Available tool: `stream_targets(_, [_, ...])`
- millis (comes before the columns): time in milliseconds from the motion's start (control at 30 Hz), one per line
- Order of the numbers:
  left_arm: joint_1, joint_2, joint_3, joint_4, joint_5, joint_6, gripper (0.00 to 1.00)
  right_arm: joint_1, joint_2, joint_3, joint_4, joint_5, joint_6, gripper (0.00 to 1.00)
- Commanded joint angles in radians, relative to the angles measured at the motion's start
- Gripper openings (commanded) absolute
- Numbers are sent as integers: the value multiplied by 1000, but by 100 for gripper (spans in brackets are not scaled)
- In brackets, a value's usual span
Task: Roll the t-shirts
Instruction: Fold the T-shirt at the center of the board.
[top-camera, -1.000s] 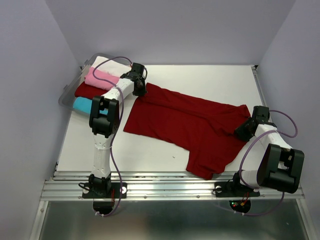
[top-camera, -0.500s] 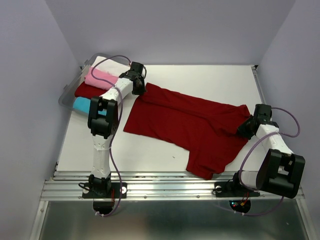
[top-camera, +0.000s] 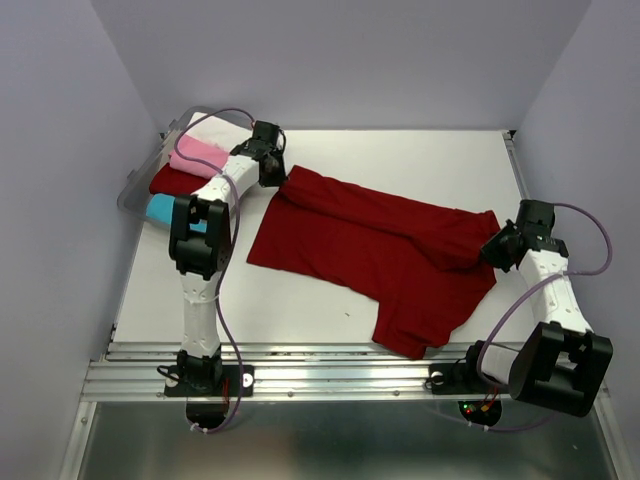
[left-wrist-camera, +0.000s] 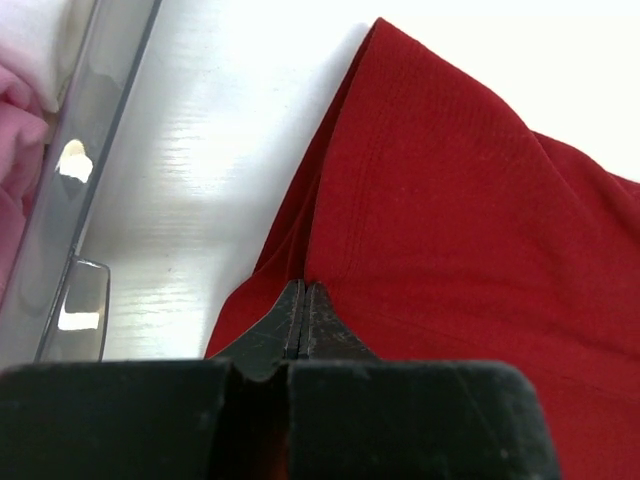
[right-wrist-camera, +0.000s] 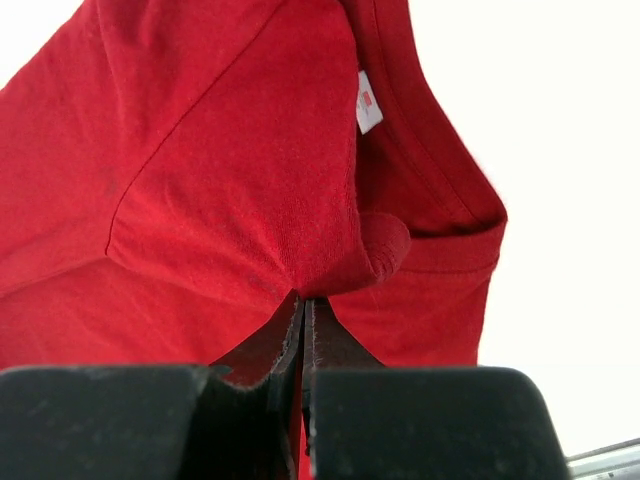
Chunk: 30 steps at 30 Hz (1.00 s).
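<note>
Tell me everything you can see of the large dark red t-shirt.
The large dark red t-shirt is plain soft cloth, lying spread but wrinkled and partly folded over itself on the white table, running diagonally from far left to near right. A small white label shows inside the collar. The left hand is shut on its far-left corner; the right hand is shut on a fold near the collar.
</note>
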<state>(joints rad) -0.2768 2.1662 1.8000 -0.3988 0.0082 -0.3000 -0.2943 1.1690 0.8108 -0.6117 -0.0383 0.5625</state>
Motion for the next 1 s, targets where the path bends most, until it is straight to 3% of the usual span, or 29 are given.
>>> stream_targets(0, [7,-95,-21,20,33,-5,0,-8,-35,41,-56,-12,-30,1])
stream_targets(967, [31,-120,-44,23,56,-1,0,-8,-172,130,-298,-77,-76,1])
